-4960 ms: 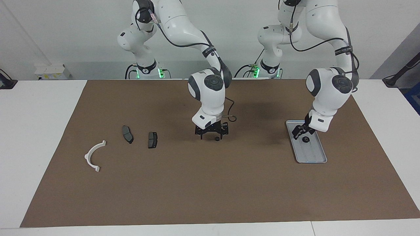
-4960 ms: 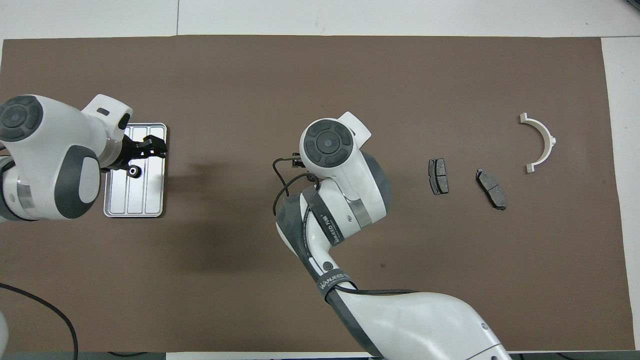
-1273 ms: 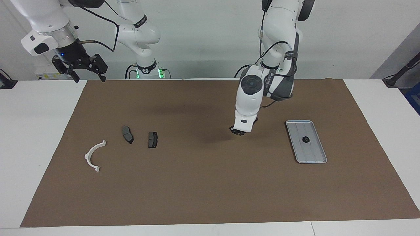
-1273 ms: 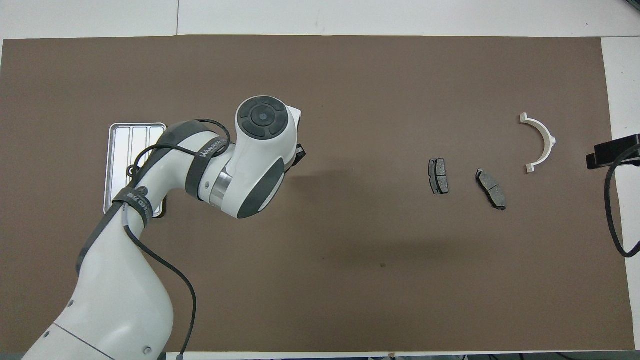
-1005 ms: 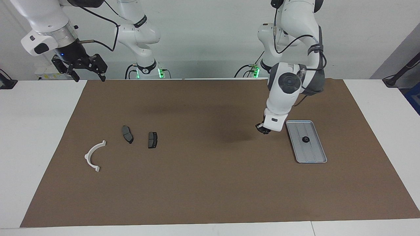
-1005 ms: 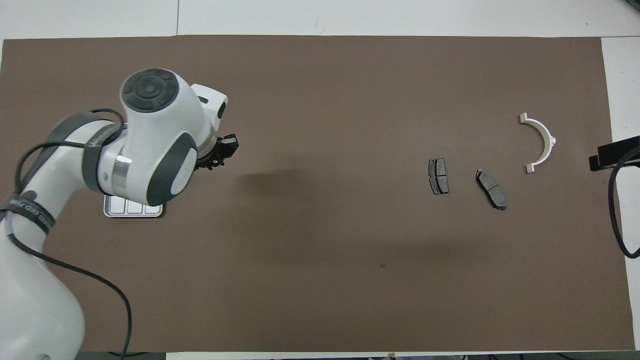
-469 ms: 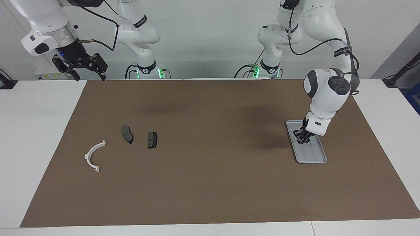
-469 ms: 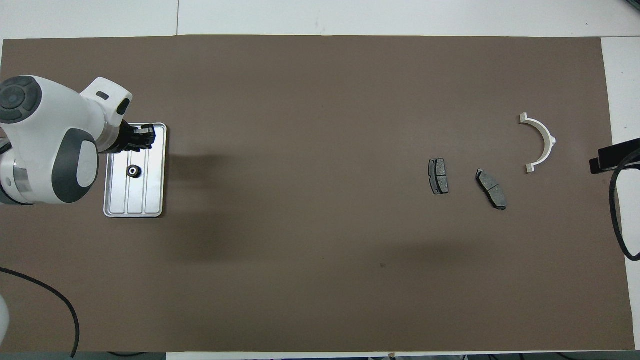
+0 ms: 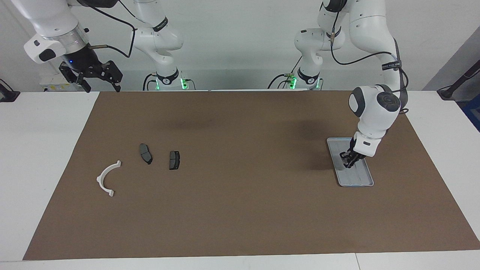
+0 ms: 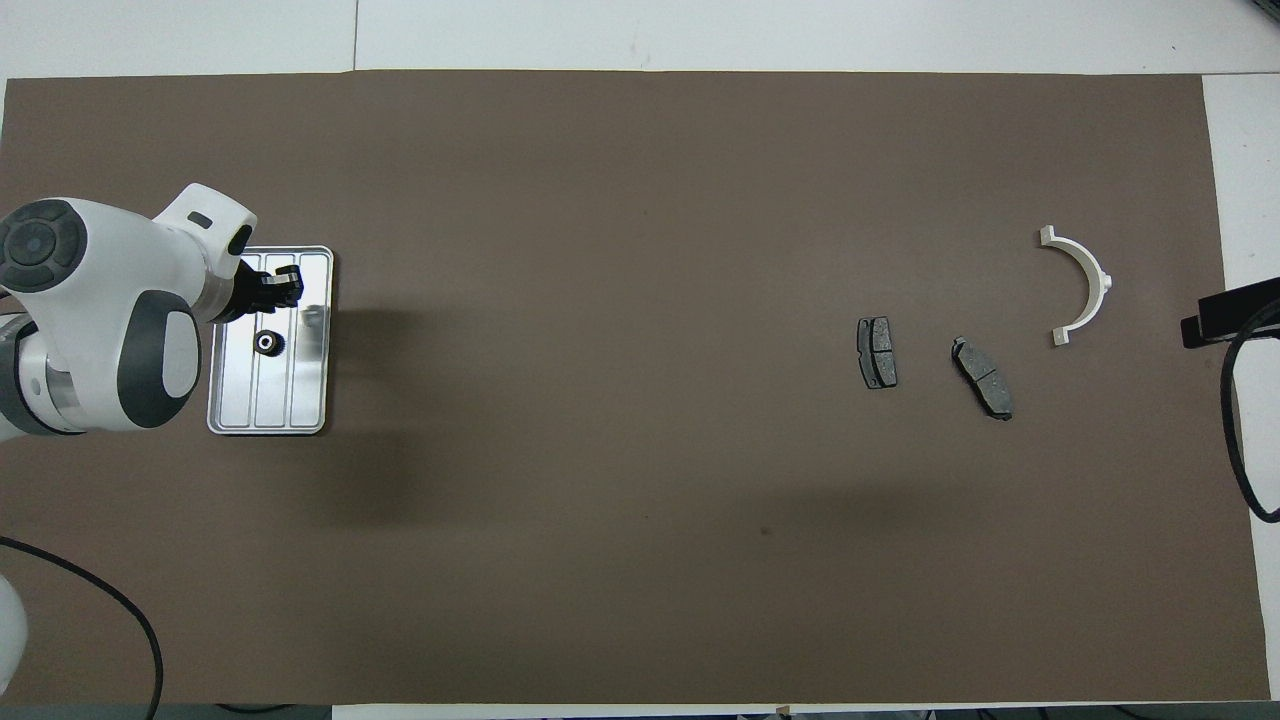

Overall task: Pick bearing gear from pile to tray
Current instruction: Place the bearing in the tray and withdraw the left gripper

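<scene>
The light grey tray (image 9: 359,178) lies on the brown mat toward the left arm's end, also seen from overhead (image 10: 300,400). One small black bearing gear (image 10: 266,343) lies in it; my hand hides it in the facing view. My left gripper (image 9: 348,164) hangs low over the tray, over its part farther from the robots than that gear (image 10: 283,282). Its fingers stand close together on a second small black gear, mostly hidden. The pile holds two dark brake pads (image 9: 146,153) (image 9: 174,159) and a white half-ring bracket (image 9: 107,178). My right gripper (image 9: 92,77) waits open, raised high.
The brake pads (image 10: 877,352) (image 10: 982,377) and the bracket (image 10: 1085,285) lie spread out toward the right arm's end of the brown mat (image 9: 240,210). White table surrounds the mat. The right arm's black hand shows at the overhead view's edge (image 10: 1230,310).
My left gripper travelled from the mat's middle, where a gear lay 5 s ago, to over the tray and sank lower in the last half second. The right arm rose away earlier and holds still.
</scene>
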You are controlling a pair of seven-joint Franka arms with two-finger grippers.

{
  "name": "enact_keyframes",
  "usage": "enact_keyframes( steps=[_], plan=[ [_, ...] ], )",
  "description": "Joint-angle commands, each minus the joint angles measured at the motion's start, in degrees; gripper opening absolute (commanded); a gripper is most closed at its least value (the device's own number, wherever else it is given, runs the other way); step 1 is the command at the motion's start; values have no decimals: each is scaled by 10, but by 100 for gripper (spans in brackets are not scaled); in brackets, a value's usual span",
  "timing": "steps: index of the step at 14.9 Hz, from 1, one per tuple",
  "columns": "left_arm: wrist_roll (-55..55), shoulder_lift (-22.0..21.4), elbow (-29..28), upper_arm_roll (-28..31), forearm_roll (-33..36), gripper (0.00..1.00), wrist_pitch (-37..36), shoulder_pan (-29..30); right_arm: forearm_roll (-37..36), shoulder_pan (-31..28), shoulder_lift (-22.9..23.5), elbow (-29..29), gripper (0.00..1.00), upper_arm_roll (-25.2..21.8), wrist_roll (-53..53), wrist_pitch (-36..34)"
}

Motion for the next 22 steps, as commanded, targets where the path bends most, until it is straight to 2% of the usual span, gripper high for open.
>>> enact_keyframes(
  steps=[1, 9, 10, 11, 12, 14, 16, 18, 22],
  plan=[
    [-5, 9, -12, -4, 4, 0, 31, 7, -9, 7, -5, 3, 100, -5, 0, -13],
    [-2, 18, -38, -3, 4, 0, 69, 9, -9, 8, -5, 2, 100, -4, 1, -13],
    [-2, 18, -38, -3, 4, 37, 69, 9, -9, 8, -5, 1, 100, -4, 1, -13],
    [-1, 18, -37, -3, 4, 84, 69, 10, -9, 9, -5, 1, 100, -4, 1, -13],
    [-1, 18, -33, -3, 4, 100, 64, 13, -9, 9, -5, 2, 100, -4, 1, -13],
    [-1, 14, -24, -3, 4, 100, 52, 11, -9, 9, -5, 1, 100, -4, 1, -13],
    [-2, 3, 17, -3, 4, 100, -24, 8, -9, 8, -5, 1, 100, -4, 0, -13],
    [-1, -27, 49, -3, 4, 100, -108, 8, -9, 8, -6, 2, 100, -4, 0, -13],
    [0, -107, 51, -4, 5, 100, -203, 8, -9, 8, -6, 4, 100, -4, 0, -13]
  ],
)
